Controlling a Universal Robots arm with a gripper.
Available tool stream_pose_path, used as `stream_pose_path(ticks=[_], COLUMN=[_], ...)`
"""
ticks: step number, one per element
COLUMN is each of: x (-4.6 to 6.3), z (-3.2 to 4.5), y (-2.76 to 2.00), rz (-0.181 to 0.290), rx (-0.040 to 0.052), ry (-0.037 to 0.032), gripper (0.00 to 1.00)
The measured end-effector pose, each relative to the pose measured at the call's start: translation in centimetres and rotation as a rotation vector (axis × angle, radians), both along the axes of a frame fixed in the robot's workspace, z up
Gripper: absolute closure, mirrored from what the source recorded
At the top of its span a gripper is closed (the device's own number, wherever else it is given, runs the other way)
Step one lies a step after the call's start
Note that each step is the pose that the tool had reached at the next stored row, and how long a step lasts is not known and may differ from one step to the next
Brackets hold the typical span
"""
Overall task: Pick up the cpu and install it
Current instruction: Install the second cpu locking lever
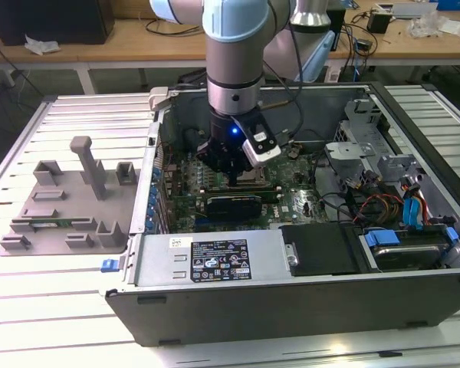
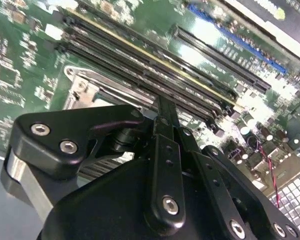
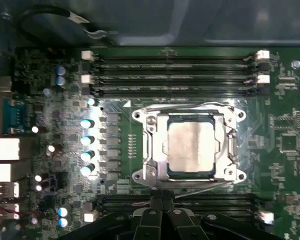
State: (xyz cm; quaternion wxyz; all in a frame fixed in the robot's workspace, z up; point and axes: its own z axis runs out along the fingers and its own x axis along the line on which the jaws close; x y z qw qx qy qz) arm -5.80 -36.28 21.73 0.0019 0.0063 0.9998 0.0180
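Observation:
The cpu (image 3: 190, 147), a flat square chip with a shiny silver top, lies seated in the socket on the green motherboard (image 3: 285, 165). The metal socket frame (image 3: 151, 150) is folded down around it. A thin wire lever (image 3: 200, 187) runs along the frame's edge nearest the gripper. My gripper (image 3: 162, 201) is shut, its two black fingers pressed together with nothing between them, their tips right beside that edge of the socket. In the second wrist view the gripper (image 2: 162, 102) reaches down to the board next to the frame. In the exterior view the gripper (image 1: 234, 178) hangs low inside the open computer case.
Memory slots (image 3: 175, 75) run along both sides of the socket. A black expansion card (image 1: 234, 205) and the power supply (image 1: 207, 261) lie nearer the case's front wall. Cables and drive bays (image 1: 399, 207) fill the exterior view's right. A grey fixture tray (image 1: 69, 199) sits outside the case.

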Motion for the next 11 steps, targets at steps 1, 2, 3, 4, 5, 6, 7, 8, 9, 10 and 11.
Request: stream_pose_path(ticks=[1,2,3,4,5,6,7,8,9,10,11], x=[-0.3,-0.6,-0.7,-0.7,-0.7,-0.7,-0.7,-0.7,-0.7,-0.7,-0.7], z=[-0.05,-0.12,-0.19,-0.26,-0.39,-0.45,-0.52,-0.55,-0.56,-0.57,-0.61], y=[-0.02,-0.06,-0.1,-0.17,-0.35,-0.47,-0.71,-0.98,-1.14,-1.24,-1.29], rz=[0.0,0.001,0.001,0.001,0.001,0.001,0.001,0.001,0.001,0.001,0.001], rx=[0.0069,0.0171,0.0227,0.028,0.0361,0.0374,0.0377,0.0376,0.0377,0.0378,0.0393], ry=[0.0,0.0001,0.0,0.0,-0.0001,-0.0002,0.0,0.0,-0.0001,0.0,-0.0001], gripper=[0.89,0.89,0.89,0.89,0.89,0.89,0.89,0.89,0.89,0.89,0.89])
